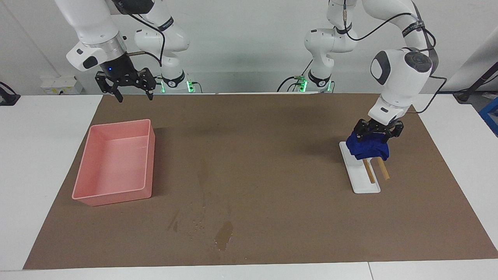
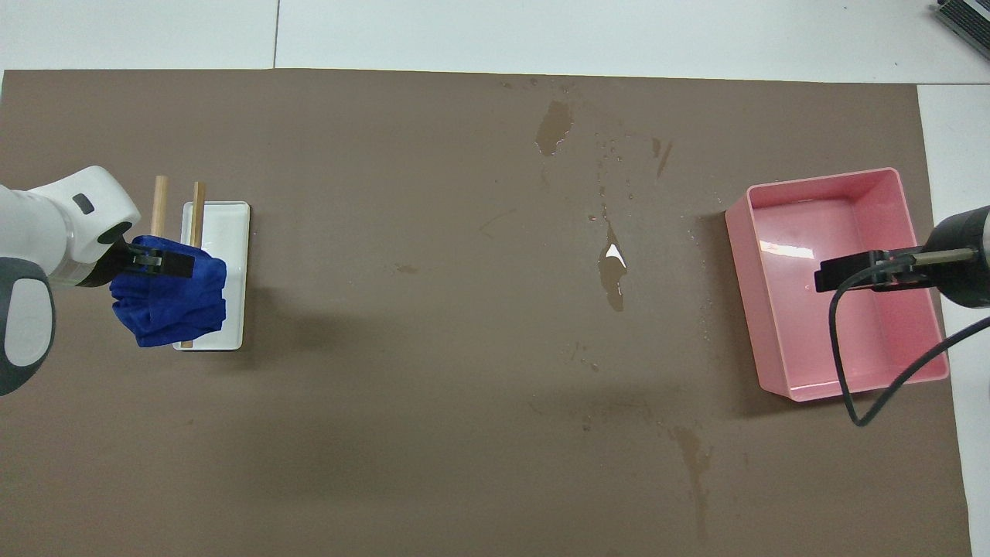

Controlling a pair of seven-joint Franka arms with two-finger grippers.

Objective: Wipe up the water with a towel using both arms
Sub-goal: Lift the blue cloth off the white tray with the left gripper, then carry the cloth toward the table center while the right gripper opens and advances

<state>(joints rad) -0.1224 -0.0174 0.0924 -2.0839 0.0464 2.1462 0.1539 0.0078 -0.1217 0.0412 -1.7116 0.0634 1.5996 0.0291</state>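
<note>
The deep-blue towel (image 1: 367, 147) hangs bunched over two wooden rods (image 1: 383, 170) of a white stand (image 1: 365, 183) toward the left arm's end of the mat. My left gripper (image 1: 378, 132) is down on the towel's top and open; it shows in the overhead view (image 2: 158, 261) on the towel (image 2: 174, 305). The water (image 1: 224, 234) is a dark blotch near the mat's edge farthest from the robots, with streaks and droplets (image 2: 613, 267) running toward the robots from the blotch (image 2: 554, 128). My right gripper (image 1: 132, 90) hangs open and empty, high over the pink tray.
A pink tray (image 1: 144, 165) stands on the brown mat (image 1: 272, 140) toward the right arm's end; it shows in the overhead view (image 2: 742, 255). A fainter wet streak (image 2: 696, 456) lies nearer to the robots. White table surrounds the mat.
</note>
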